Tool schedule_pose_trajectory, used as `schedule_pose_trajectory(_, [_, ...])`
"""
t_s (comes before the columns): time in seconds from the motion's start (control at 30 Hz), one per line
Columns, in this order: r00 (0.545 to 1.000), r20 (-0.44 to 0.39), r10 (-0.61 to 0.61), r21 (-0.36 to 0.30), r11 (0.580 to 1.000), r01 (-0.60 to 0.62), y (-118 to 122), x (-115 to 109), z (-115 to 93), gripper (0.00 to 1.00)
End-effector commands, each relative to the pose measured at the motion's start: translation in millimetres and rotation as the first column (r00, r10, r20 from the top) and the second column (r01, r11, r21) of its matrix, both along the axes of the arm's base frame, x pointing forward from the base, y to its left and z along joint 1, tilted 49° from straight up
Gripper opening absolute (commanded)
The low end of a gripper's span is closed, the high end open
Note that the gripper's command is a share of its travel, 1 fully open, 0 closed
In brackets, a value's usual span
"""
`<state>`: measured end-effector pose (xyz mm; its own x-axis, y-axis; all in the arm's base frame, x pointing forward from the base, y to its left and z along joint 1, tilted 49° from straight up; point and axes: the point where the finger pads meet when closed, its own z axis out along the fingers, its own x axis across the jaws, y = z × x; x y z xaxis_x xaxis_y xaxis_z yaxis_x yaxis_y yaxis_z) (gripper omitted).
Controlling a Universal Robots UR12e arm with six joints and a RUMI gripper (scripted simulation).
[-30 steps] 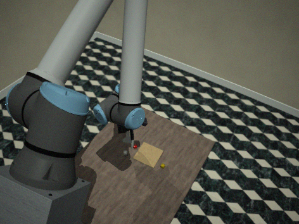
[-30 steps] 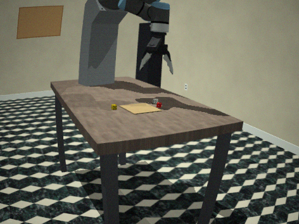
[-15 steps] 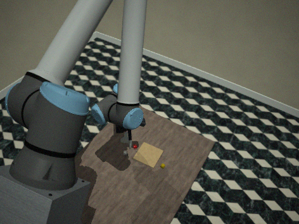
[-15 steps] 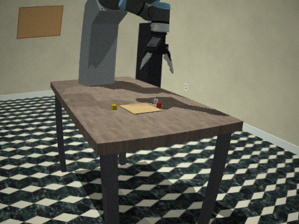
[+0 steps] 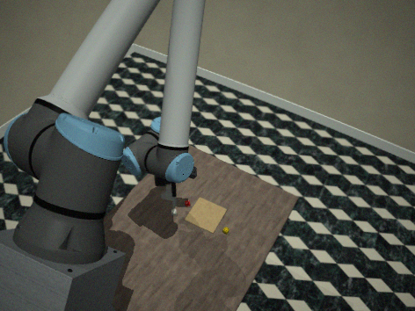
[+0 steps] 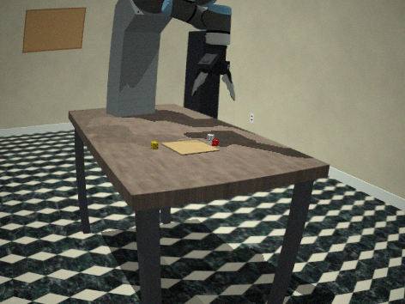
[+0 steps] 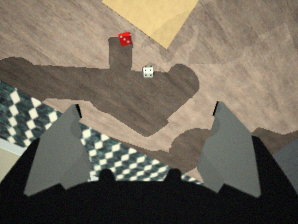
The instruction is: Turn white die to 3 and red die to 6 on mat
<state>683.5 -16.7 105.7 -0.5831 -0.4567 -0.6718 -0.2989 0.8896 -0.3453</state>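
Observation:
The white die point(image 7: 148, 72) lies on the wooden table just off the tan mat point(image 7: 152, 17), in the arm's shadow. The red die point(image 7: 125, 39) lies beside it, close to the mat's edge and off it. Both also show in the exterior view, white die point(image 6: 210, 136) and red die point(image 6: 215, 142), at the mat's point(image 6: 190, 147) far right side. The yellow die point(image 6: 154, 145) sits off the mat on its other side; in the top view it point(image 5: 225, 230) is near the mat's point(image 5: 206, 214) corner. My gripper point(image 6: 213, 86) is open and empty, high above the white and red dice.
The arm's grey base point(image 5: 57, 263) stands at one end of the table. The table edge point(image 7: 100, 145) and the chequered floor show below my fingers in the wrist view. A dark cabinet point(image 6: 202, 73) stands behind the table.

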Motion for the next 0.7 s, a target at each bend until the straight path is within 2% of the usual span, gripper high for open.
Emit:
schedule_pose_trajectory(0.0, [1.000, 0.001, -0.001, 0.001, 1.000, 0.001, 0.5, -0.2, 0.0, 1.00])
schedule_pose_trajectory(0.2, [1.000, 0.001, -0.001, 0.001, 1.000, 0.001, 0.5, 2.4, -1.9, 1.00])
schedule_pose_trajectory(0.33, [1.000, 0.001, -0.002, 0.001, 1.000, 0.002, 0.7, 29.8, -24.9, 1.00])
schedule_pose_trajectory(0.4, [1.000, 0.001, -0.002, 0.001, 1.000, 0.002, 0.7, 29.8, -24.9, 1.00])
schedule_pose_trajectory(0.53, [1.000, 0.001, -0.002, 0.001, 1.000, 0.002, 1.6, 43.2, -37.9, 1.00])
schedule_pose_trajectory(0.57, [1.000, 0.001, -0.002, 0.001, 1.000, 0.002, 1.6, 43.2, -37.9, 0.21])
schedule_pose_trajectory(0.67, [1.000, 0.001, -0.002, 0.001, 1.000, 0.002, 1.6, 43.2, -37.9, 0.21])
